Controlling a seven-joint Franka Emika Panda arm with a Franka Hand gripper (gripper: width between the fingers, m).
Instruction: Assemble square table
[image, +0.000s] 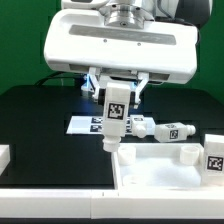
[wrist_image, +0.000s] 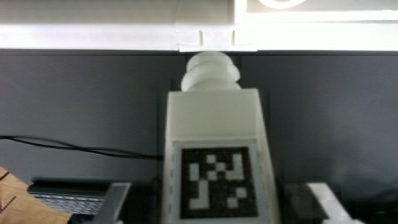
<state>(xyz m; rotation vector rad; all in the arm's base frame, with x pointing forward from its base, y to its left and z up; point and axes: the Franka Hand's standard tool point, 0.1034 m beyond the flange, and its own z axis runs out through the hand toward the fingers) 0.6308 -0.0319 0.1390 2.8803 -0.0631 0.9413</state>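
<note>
1. In the exterior view, 1 square table top (image: 170, 182), 4 legs and 1 gripper (image: 117, 92) are showing.
2. The top is lying on the black table (image: 40, 120) at the exterior view's lower right, a white tray with a raised rim.
3. Leg 1 (image: 115, 113) is hanging slightly tilted, tag facing the camera, its lower tip in the air, short of the top's corner toward the exterior view's left. The gripper's fingers are flanking it, closed on the leg.
4. Leg 2 (image: 143, 127) and leg 3 (image: 177, 131) are lying end to end just behind the top's rim. Leg 4 (image: 213, 153) is sitting at the exterior view's right edge.
5. The marker board (image: 82, 124) is lying behind leg 1, and a white block (image: 3, 157) is showing at the exterior view's left edge.
6. In the wrist view, leg 1 is filling the centre — chunky, white, its tag (wrist_image: 217, 178) large. Its rounded tip (wrist_image: 210, 70) is in the air, short of a notch in the white rim.
7. The fingers (wrist_image: 80, 198) are closed on the leg, so it is clamped.
8. A thin black cable (wrist_image: 71, 146) is crossing the table beside the leg.
</note>
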